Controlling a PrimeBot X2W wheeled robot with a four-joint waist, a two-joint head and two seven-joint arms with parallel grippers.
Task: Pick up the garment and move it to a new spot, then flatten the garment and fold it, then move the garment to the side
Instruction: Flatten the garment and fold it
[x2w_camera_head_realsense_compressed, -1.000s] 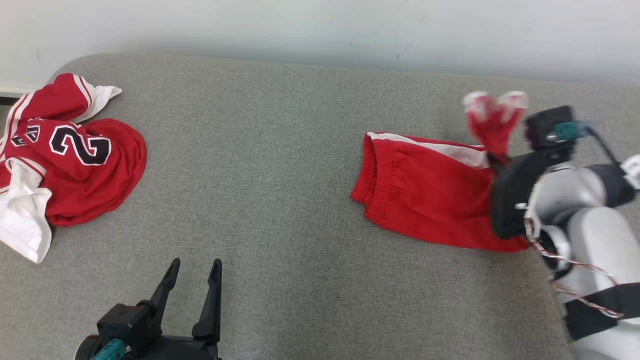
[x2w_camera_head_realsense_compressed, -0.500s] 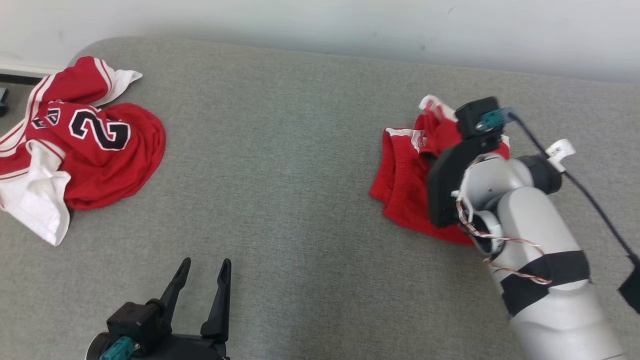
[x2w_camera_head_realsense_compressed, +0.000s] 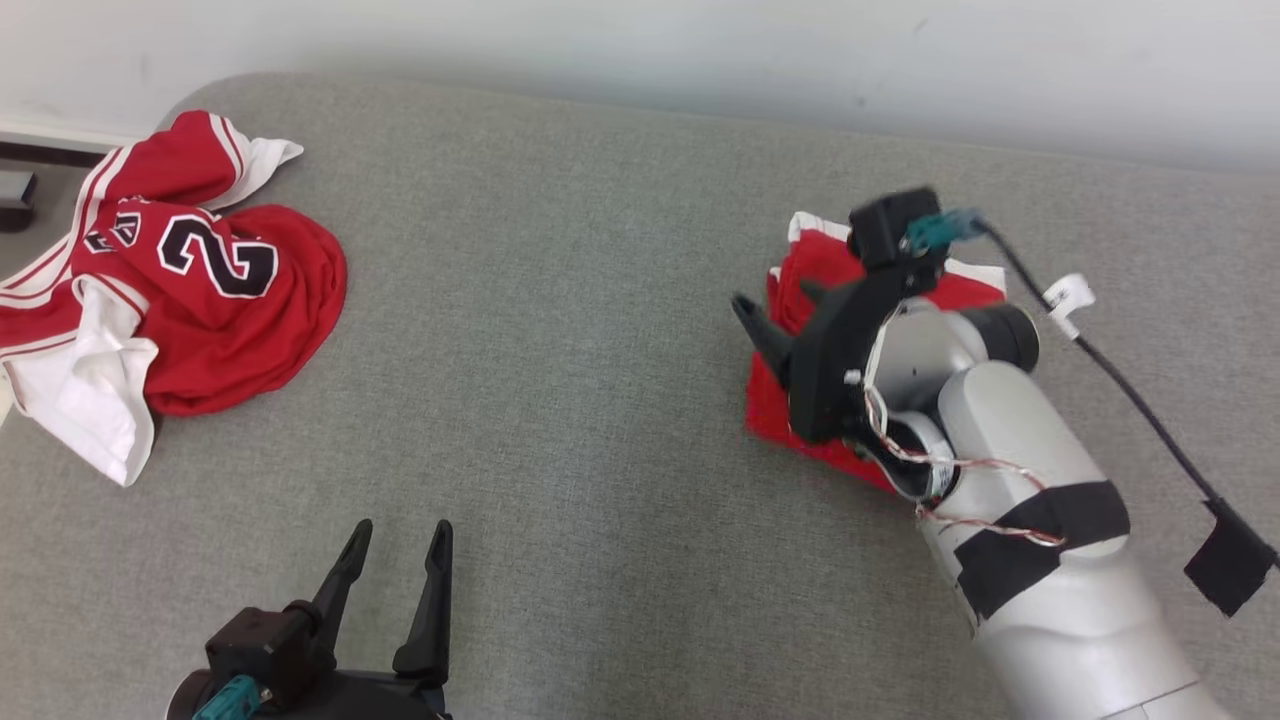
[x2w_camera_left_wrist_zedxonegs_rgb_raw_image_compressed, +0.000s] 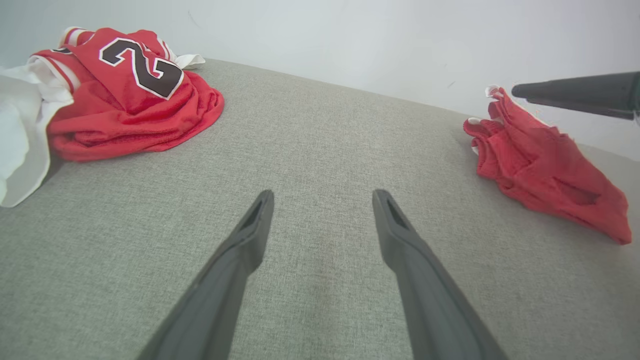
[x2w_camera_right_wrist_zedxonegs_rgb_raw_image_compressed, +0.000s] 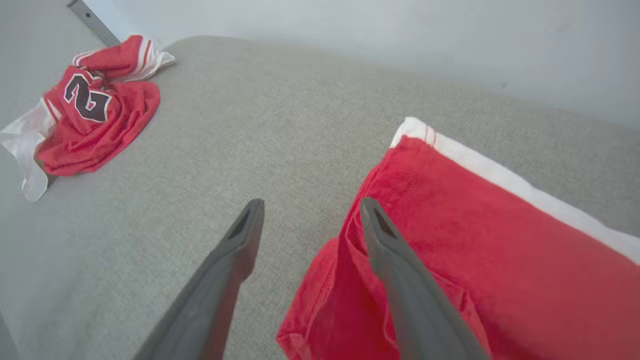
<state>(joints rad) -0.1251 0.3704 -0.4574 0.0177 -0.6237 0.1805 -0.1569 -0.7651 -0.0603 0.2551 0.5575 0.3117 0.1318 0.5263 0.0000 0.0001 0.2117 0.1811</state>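
Opened since a moment ago, the right gripper (x2w_camera_head_realsense_compressed: 772, 300) no longer pinches the red shorts (x2w_camera_head_realsense_compressed: 822, 262), which in the head view lie folded just beneath and behind its spread fingers. In the left wrist view the left gripper (x2w_camera_left_wrist_zedxonegs_rgb_raw_image_compressed: 322, 195) stands wide and empty, with the shorts well off to its right. In the right wrist view one finger overlaps the shorts' edge and the other is over the bare grey cushion (x2w_camera_right_wrist_zedxonegs_rgb_raw_image_compressed: 250, 125).

Much of the red shorts (x2w_camera_head_realsense_compressed: 815, 265) is covered in the head view by the right forearm (x2w_camera_head_realsense_compressed: 1020, 430) — what lies beneath cannot be made out. The jersey (x2w_camera_head_realsense_compressed: 200, 300) is cut by the left edge — its lettering beside the 2 cannot be read.
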